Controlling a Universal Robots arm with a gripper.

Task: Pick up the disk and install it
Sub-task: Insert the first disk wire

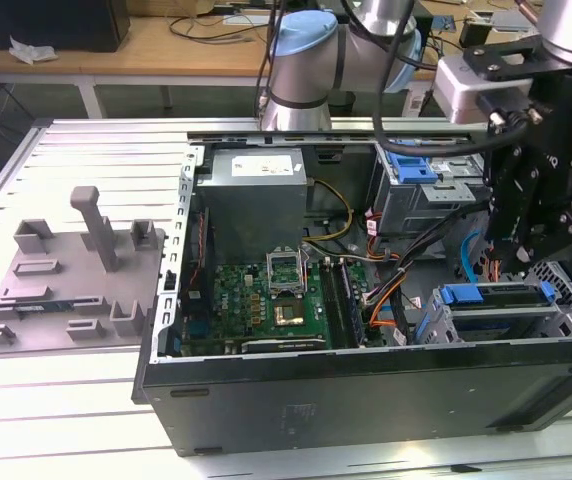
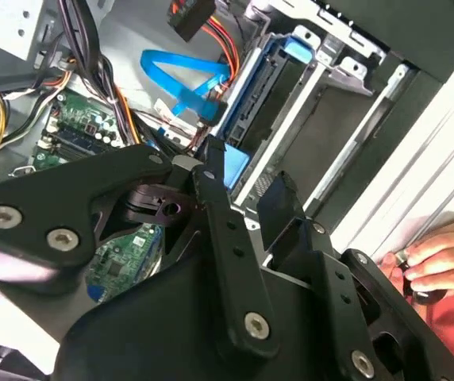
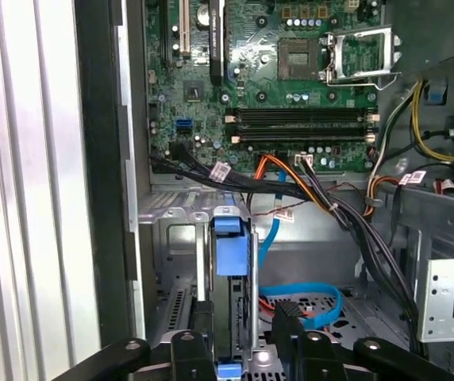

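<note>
- The gripper [image 3: 241,329] hangs straight over the drive cage, with one finger [image 3: 194,341] on each side of the disk's upper edge. The fingers are spread, and a gap shows between the far finger and the blue frame, so I judge it released rather than clamped.
- The disk [image 3: 231,254] stands on edge in a slot of the drive cage [image 3: 171,230], directly below and between the fingers. Its blue tab faces the gripper.
- In the exterior view the gripper [image 1: 526,255] sits just above the disk [image 1: 496,295]. The disk's long axis runs along that view's left-right, parallel to the near wall of the computer case [image 1: 366,400].
- In the second wrist view the disk [image 2: 251,91] stretches away from the fingertips down the length of the slot, so the fingers' closing line crosses its thin side.
- A blue data cable [image 3: 306,305] loops just beside the cage, and the motherboard [image 3: 290,95] lies beyond.
- A person's hand [image 2: 441,254] rests outside the case, well apart from the gripper.
</note>
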